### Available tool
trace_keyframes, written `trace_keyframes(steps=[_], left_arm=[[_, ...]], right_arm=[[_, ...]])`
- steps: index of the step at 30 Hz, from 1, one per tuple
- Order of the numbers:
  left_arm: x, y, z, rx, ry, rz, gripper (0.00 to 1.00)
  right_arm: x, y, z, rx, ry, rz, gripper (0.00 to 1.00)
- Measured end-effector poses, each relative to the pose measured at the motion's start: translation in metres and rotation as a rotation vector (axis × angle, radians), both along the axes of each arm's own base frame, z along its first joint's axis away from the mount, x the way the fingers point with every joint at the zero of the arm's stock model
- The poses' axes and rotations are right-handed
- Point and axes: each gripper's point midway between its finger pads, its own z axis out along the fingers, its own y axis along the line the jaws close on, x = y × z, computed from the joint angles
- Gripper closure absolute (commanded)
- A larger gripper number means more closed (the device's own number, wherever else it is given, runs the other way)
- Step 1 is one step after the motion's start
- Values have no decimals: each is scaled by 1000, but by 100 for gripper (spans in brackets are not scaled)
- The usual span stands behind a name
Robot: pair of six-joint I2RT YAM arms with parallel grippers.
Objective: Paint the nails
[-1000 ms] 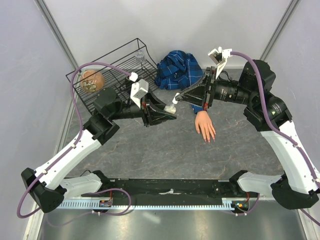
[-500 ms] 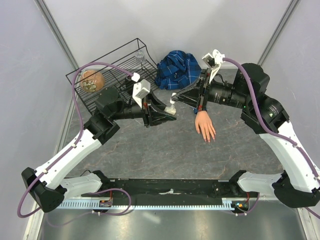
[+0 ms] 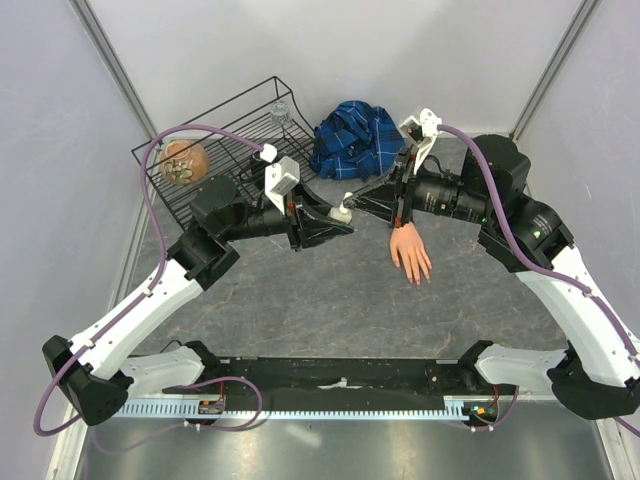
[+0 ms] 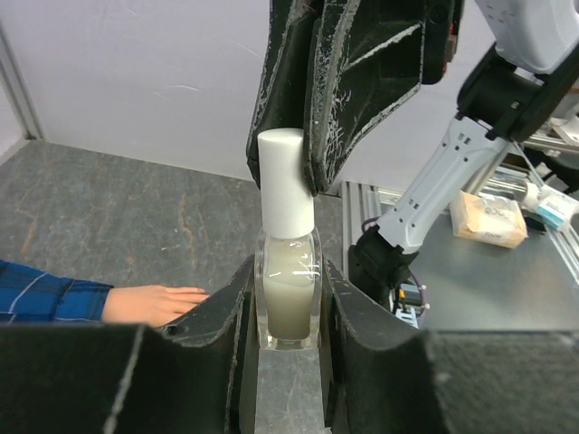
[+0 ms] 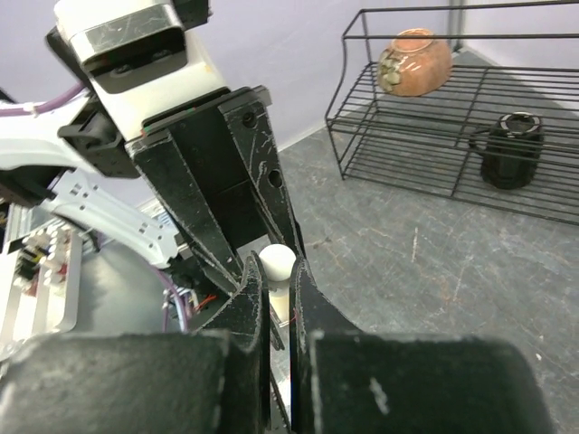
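Note:
My left gripper [image 3: 340,224] is shut on a small clear bottle [image 4: 288,294] of pale liquid and holds it upright above the table. Its white cap [image 4: 286,185] sticks up above the jaws. My right gripper [image 3: 351,203] comes in from the right, and in the right wrist view its tips [image 5: 277,273] are closed on either side of the cap [image 5: 277,263]. The flesh-coloured mannequin hand [image 3: 410,253] lies palm down on the table right of the bottle. Its pinkish nails [image 3: 419,278] point toward the near edge. The hand also shows in the left wrist view [image 4: 154,304].
A blue plaid sleeve [image 3: 358,136] is bunched behind the mannequin hand. A black wire rack [image 3: 225,150] at the back left holds a brown bowl [image 3: 183,161], a black mug [image 5: 511,148] and a small glass [image 3: 281,110]. Grey walls close in both sides.
My right gripper has moved down a little and its tips have stayed closed round the white cap. My left gripper has kept the bottle almost still.

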Motion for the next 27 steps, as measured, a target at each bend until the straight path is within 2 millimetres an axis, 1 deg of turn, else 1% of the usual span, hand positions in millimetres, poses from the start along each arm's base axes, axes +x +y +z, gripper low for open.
trace_keyframes(steps=[3, 7, 9, 14, 18, 21, 22, 24, 27], left_arm=[[9, 1, 1, -5, -4, 54, 98], [31, 0, 2, -10, -58, 158, 98], [44, -3, 2, -9, -93, 199, 98], [83, -20, 2, -13, -183, 285, 98], [103, -30, 1, -31, -222, 350, 98], [112, -37, 3, -45, -237, 384, 98], [115, -40, 7, -56, -244, 395, 98], [119, -46, 11, -69, -251, 407, 98], [119, -51, 16, -90, -258, 414, 98]], right_arm=[[7, 0, 0, -1, -6, -44, 100], [21, 1, 2, -8, -7, -154, 100], [34, 1, 3, -17, -5, -243, 100], [65, -16, 1, -58, 22, -495, 100], [83, -26, -2, -89, 75, -657, 100], [92, -31, 1, -93, 102, -757, 100], [94, -34, 3, -92, 104, -792, 100], [97, -38, 6, -88, 101, -844, 97], [96, -44, 10, -79, 99, -894, 93]])
